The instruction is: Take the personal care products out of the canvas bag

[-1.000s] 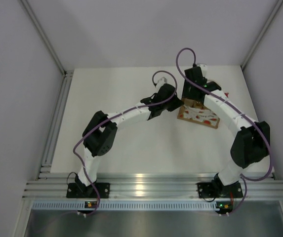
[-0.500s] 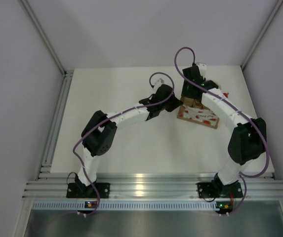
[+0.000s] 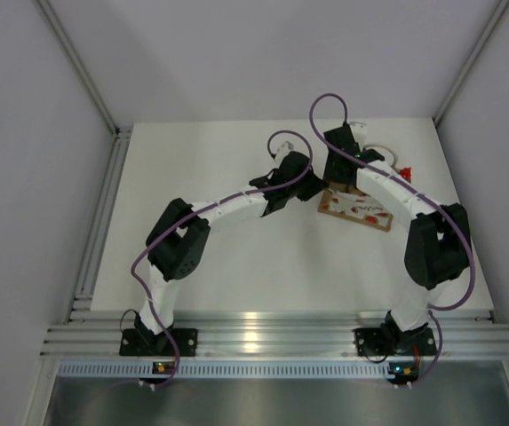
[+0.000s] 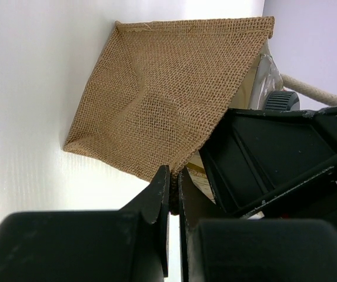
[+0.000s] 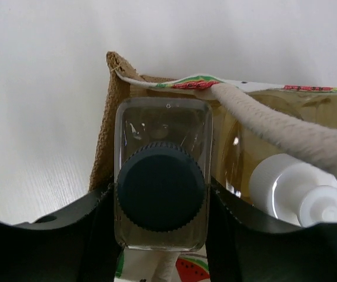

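The canvas bag (image 3: 353, 207) stands at the back right of the table; its woven tan side (image 4: 162, 100) fills the left wrist view. My left gripper (image 4: 172, 191) is shut on the bag's upper edge. My right gripper (image 5: 159, 202) is shut on the square clear bottle (image 5: 162, 176) with a dark cap, at the bag's left end. An amber bottle with a white cap (image 5: 294, 188) sits beside it inside the bag, under a cream loop handle (image 5: 280, 132). A red-capped item (image 3: 406, 170) peeks out behind the right arm. The other bottles are hidden.
The white table (image 3: 236, 266) is walled by grey panels on both sides and at the back. An aluminium rail (image 3: 281, 337) runs along the near edge by the arm bases. Purple cables (image 3: 321, 106) loop above both wrists.
My right arm has lowered a little over the bag. A cream handle and the red-capped item now show behind it. The left arm has barely moved.
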Controlling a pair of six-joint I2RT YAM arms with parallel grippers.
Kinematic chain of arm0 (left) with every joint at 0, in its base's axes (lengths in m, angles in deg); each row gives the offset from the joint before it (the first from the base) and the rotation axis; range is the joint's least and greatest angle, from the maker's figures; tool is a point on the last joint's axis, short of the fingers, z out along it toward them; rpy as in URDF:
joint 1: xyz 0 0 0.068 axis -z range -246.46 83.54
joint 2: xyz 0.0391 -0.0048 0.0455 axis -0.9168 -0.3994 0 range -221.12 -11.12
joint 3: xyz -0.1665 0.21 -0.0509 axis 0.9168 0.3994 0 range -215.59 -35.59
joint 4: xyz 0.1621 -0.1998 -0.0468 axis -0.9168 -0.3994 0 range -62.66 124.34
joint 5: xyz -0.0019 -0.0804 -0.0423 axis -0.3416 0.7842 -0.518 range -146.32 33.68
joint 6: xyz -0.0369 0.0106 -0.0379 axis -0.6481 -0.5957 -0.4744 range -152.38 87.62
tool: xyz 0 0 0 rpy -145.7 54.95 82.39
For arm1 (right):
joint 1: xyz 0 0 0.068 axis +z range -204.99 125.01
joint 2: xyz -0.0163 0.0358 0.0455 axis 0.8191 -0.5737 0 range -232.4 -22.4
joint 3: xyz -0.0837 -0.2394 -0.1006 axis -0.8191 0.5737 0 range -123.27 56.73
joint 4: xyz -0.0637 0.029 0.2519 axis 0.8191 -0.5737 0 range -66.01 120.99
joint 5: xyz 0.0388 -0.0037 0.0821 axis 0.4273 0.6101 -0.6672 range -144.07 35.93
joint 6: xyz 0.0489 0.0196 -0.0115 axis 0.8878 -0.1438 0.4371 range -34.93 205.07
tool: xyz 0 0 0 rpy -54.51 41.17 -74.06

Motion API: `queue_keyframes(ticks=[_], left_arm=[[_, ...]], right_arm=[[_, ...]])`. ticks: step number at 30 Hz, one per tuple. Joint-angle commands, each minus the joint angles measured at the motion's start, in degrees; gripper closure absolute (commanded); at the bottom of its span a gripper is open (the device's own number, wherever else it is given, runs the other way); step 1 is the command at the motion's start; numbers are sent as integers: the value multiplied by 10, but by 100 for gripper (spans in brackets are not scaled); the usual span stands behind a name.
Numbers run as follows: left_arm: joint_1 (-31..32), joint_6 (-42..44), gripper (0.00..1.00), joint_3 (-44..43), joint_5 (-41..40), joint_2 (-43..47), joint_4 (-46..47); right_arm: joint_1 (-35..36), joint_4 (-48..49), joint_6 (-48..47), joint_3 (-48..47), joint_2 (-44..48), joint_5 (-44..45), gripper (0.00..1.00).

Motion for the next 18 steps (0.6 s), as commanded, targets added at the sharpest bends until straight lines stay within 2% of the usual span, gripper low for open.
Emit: queue_keyframes(ticks=[1, 4, 5, 7, 8, 18], left_arm=[[-13, 2, 100, 17, -27, 8, -53], [-13, 2, 100, 17, -28, 9, -53], [-13, 3, 100, 17, -28, 9, -53], [-13, 3, 100, 16, -28, 10, -54], [-13, 3, 100, 16, -28, 10, -53], [-13, 0, 100, 13, -28, 8, -53]], right_arm=[[3, 10, 3, 6, 3, -1, 55], [2, 11, 0, -2, -3, 1, 62], [2, 11, -4, -4, -5, 1, 74], [2, 10, -7, -15, -6, 2, 88], [2, 10, -10, -19, -5, 2, 100], [4, 9, -56, -98, 61, 21, 100]])
